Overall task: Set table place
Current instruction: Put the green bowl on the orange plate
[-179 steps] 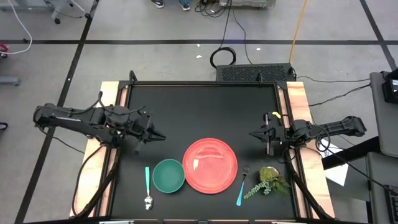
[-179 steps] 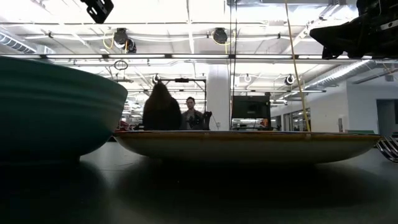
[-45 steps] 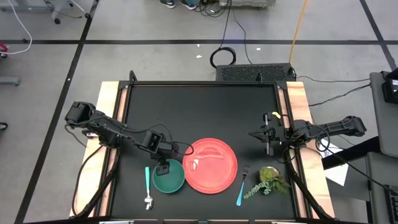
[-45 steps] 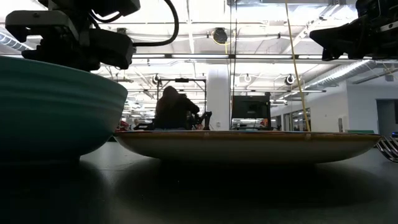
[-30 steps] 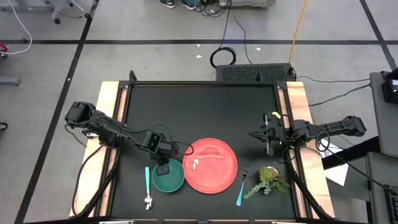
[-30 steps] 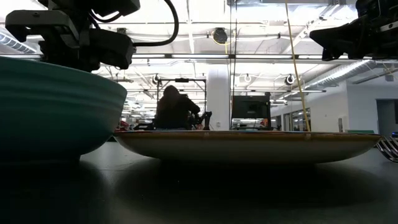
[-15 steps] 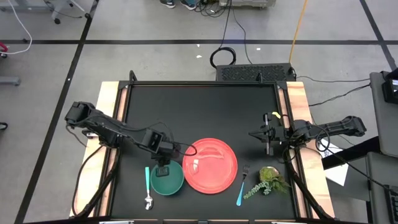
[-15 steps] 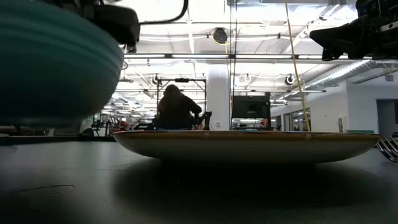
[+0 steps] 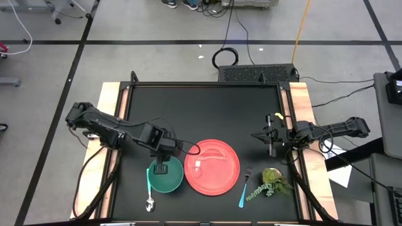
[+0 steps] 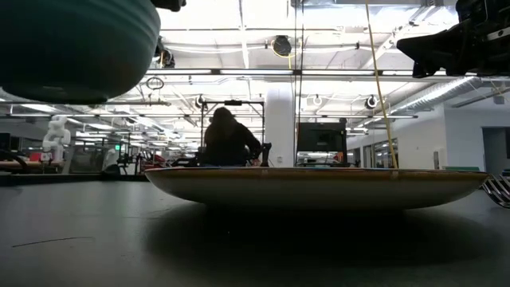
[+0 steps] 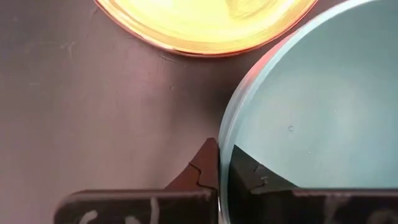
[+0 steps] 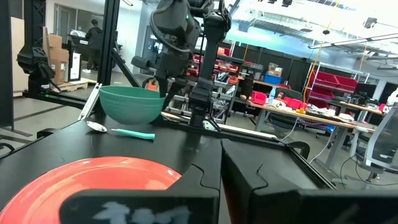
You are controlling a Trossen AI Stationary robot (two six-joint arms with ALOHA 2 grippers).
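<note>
Left gripper (image 9: 161,168): pinching the rim of the green bowl (image 9: 166,176), holding it clear of the black counter (image 9: 207,113), lower left of centre in the high view. Right gripper (image 9: 256,136): pressed together, waiting at right. Red plate (image 9: 213,167), spoon (image 9: 149,192), fork (image 9: 244,188), plant sprig (image 9: 271,182) lying along the bottom. Room: a person (image 10: 229,142) sitting beyond.

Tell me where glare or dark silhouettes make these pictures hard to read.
Left wrist view: the plate is washed out yellow by glare. Low view: bright ceiling lights leave the bowl, the plate rim and the person behind as dark shapes. High view: evenly lit, the table matte, no glare.
</note>
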